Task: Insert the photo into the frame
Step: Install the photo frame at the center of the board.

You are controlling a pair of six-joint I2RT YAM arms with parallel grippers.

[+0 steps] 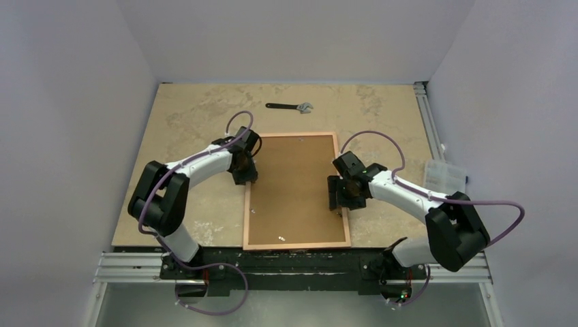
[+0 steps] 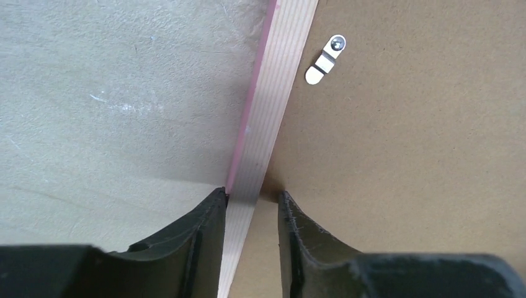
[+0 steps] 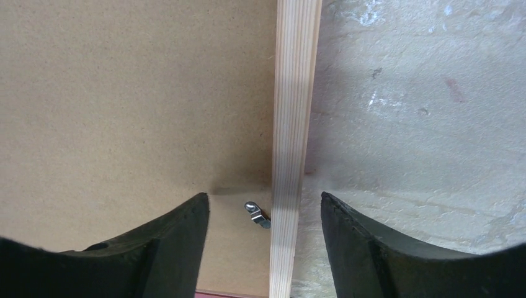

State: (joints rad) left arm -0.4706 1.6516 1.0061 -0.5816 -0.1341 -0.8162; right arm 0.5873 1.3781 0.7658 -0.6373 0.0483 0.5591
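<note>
I see the frame (image 1: 298,246) lying face down in the middle of the tabletop (image 1: 191,116), between my two arms. Its wood back is up, and the brown backing board (image 1: 296,191) sits inside it. My left gripper (image 2: 251,194) is narrow over the frame's left bar, with one finger at the pink outer edge (I can't tell if it pinches). My right gripper (image 3: 265,197) is wide, with a finger on each side of the right bar and gaps between. A small metal clip (image 2: 325,59) sits on the board. A wrench (image 1: 290,106) lies farther back.
</note>
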